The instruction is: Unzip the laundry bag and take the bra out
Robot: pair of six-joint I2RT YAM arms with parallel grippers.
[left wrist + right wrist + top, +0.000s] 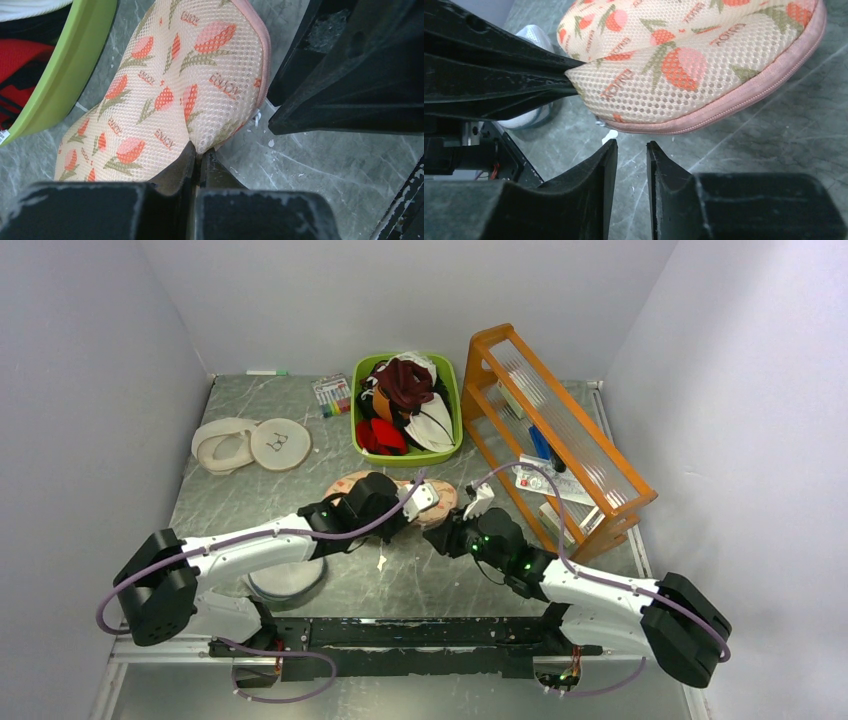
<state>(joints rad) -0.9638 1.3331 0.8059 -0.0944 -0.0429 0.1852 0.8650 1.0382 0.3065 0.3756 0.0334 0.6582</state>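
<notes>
Plainly the left gripper (198,152) is acting as the anchor: its fingers are clenched on a fold of mesh at the near end of the laundry bag (165,85), with the flowered fabric bulging up and away from the tips. Pinned this way, the bag probably cannot slide when the zip is pulled. The bag's near end is held above the table (749,160), between the left fingertips, and the green bin (75,65) sits off to their far left. The right gripper (631,150) waits just below the pink zip edge (744,97). Its fingers stand a narrow gap apart with nothing between them, and they do not touch the bag. A small glint (600,121) sits just above the tips, where the zip ends near the other gripper's pinch. It may be the pull, which would explain the aim, but it is too small to be sure. The zip looks closed along the stretch that shows, and the bra is not visible — presumably inside.
</notes>
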